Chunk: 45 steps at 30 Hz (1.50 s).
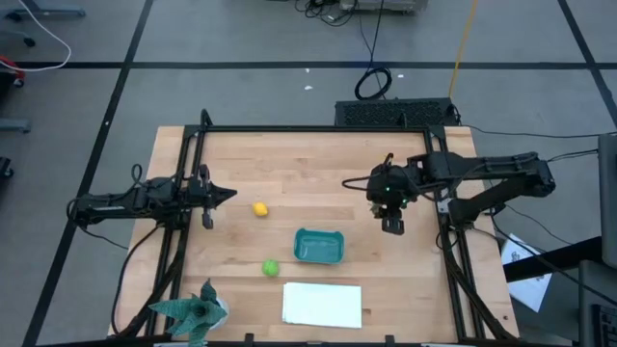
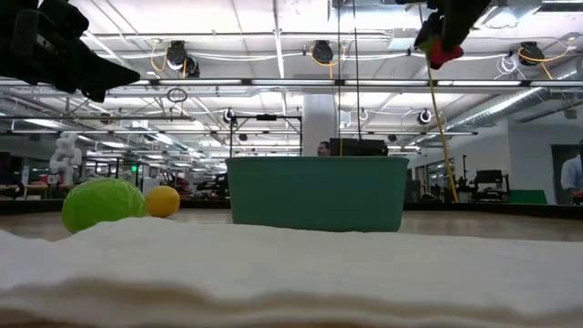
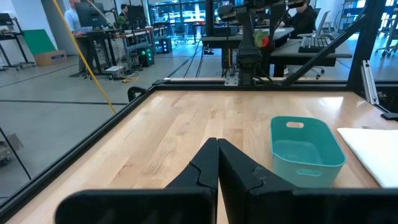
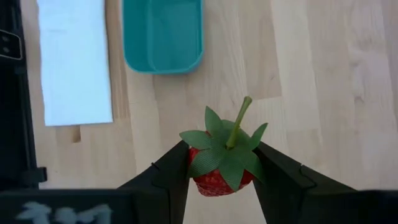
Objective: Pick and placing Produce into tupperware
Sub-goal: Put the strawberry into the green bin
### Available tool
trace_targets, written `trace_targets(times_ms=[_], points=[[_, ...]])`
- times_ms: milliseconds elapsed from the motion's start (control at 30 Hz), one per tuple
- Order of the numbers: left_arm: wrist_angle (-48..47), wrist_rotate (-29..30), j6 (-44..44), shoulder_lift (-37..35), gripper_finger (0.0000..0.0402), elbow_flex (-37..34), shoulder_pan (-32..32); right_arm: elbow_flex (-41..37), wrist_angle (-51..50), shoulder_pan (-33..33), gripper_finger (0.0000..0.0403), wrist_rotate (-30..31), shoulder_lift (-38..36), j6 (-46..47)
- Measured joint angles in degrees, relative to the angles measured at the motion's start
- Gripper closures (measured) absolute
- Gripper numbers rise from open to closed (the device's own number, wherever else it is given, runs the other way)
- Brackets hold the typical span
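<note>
My right gripper (image 4: 221,182) is shut on a small red strawberry (image 4: 217,169) with a green leafy cap and stem, high over the table's right half, to the far right of the teal tupperware (image 1: 319,246). In the low view the red fruit (image 2: 444,53) hangs at the picture's top. The yellow lemon (image 1: 260,208) and the round green fruit (image 1: 271,268) lie on the wood left of the tupperware, which has nothing in it. My left gripper (image 1: 229,194) waits shut and level at the table's left side. My right gripper pinches the strawberry's red body (image 4: 199,179) between its two fingers (image 4: 168,180), one on each side, just under the leafy cap. The fingers slant downward from the table's right side. The fruit is lifted well clear of the table, its stem (image 4: 239,123) pointing out past the fingertips.
A flat white sheet (image 1: 322,304) lies at the near edge beside the tupperware. A teal spiky leafy object (image 1: 193,310) sits at the near left corner. A black frame (image 1: 289,130) runs along the table's edges. Bare wood lies between the tupperware and the right arm.
</note>
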<state>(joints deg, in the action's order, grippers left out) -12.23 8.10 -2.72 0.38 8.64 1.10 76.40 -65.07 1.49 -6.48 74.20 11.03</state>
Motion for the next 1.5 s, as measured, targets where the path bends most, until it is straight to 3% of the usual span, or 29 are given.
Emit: trace_targets(times_ms=[600, 1167, 1500], points=[[0.00, 0.00, 0.01, 0.00, 0.0396, 0.00, 0.00, -0.04, 0.43, -1.21, 0.0261, -1.36, 6.58, -3.14], [-0.04, 0.00, 0.02, 0.00, 0.0396, 0.00, -0.01, 0.02, 13.02, -2.28, 0.0261, -5.85, 11.99, -6.44], [-0.04, -0.02, 0.00, 0.00, 0.0396, 0.00, 0.00, 6.66, 14.16, -2.28, 0.0261, -5.83, 14.02, -7.68]])
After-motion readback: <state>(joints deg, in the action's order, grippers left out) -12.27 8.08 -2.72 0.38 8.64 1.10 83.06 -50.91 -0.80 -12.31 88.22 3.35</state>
